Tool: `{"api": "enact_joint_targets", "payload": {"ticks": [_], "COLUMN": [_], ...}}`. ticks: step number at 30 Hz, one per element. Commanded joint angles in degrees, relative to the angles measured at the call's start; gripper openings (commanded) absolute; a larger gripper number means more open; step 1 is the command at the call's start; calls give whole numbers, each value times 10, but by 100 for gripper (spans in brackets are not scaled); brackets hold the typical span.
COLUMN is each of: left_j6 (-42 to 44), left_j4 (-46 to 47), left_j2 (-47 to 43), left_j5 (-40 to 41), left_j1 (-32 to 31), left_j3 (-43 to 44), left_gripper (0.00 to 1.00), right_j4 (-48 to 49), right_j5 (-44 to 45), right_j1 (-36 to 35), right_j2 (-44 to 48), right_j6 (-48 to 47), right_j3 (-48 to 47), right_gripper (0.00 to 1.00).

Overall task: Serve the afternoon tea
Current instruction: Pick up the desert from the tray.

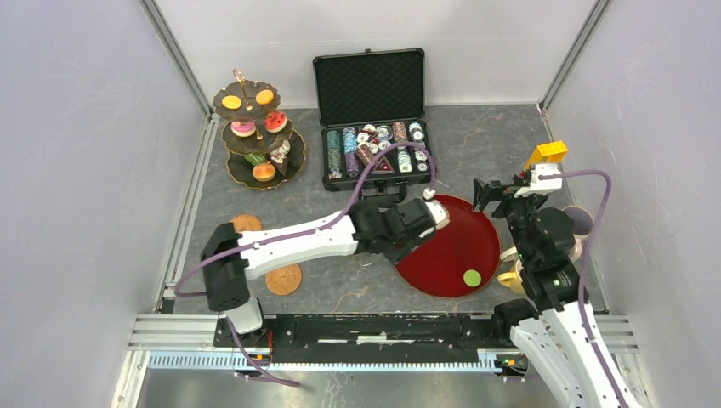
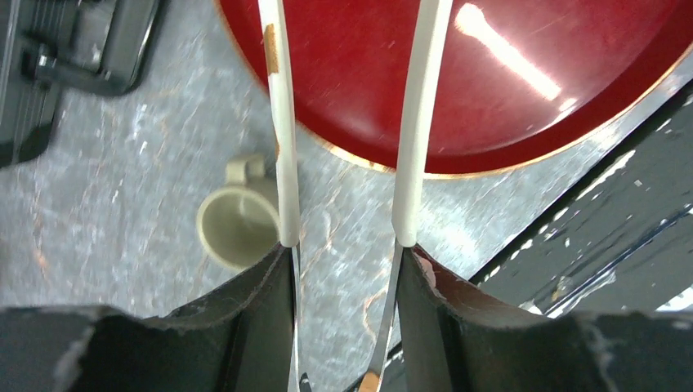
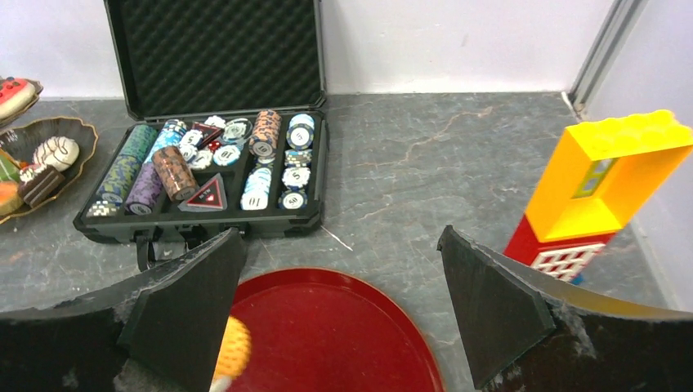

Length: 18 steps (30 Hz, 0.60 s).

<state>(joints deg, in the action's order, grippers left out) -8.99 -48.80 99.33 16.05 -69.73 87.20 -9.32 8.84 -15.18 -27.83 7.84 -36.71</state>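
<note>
My left claw (image 2: 347, 245) is clenched on a pair of white tongs (image 2: 282, 122), one dark finger pressing on each arm from outside. The tongs' two arms stand apart and reach in over the left rim of the red tray (image 1: 459, 238).

A cream mug (image 2: 237, 220) stands upright on the bench (image 1: 493, 136) just beside that same left rim, with its handle turned toward the tray. In the top view my left arm hides it.

My right claw (image 3: 339, 237) is released, its fingers spread wide and empty. It hangs at the tray's far right rim and faces away from my base.

One green round (image 1: 471, 277) lies on the tray, close to its near right rim. A yellow mug (image 1: 513, 276) sits just outside the tray's right rim. A grey mug (image 1: 580, 221) is farther right of the tray, partly hidden behind my right arm.

The three-tier stand (image 1: 247, 104) is well apart from the tray, off to its far left, and it carries the other sweets (image 1: 243, 128): orange rounds on top, donuts in the middle, and a cake slice with more rounds on the bottom tier.

Two brown discs (image 1: 283, 279) lie on the bench left of the tray. The open poker chip case (image 1: 371, 127) sits just beyond the tray's far rim. The red-yellow block tower (image 3: 605, 188) stands to the tray's far right.
</note>
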Motion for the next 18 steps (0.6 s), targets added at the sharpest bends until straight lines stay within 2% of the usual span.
{"api": "enact_joint_targets", "payload": {"ticks": [1,5,10,15,18], "left_j6": [-52,-60,-45,-9,4], "left_j4": [-17,-59,-143,-197,-204], "left_j2": [-105,-191,-271,-299,-293], "left_j5": [24,-5,-15,-5,-9], "left_j1": [42,102,196,291,345], "left_j3": [-44,-50,-6,41,71], "left_gripper": [20,22,24,24,25], "right_j4": [151,291,396,439,425], "right_j5": [7,70,119,135,141], "right_j1": [-2,-20,-63,-108,-131], "right_j2": [-49,-109,-178,-226,-260], "right_j6": [48,66,28,-32,-87], "right_j3": [37,56,56,70,58], "right_gripper": [98,98,98,98,98]}}
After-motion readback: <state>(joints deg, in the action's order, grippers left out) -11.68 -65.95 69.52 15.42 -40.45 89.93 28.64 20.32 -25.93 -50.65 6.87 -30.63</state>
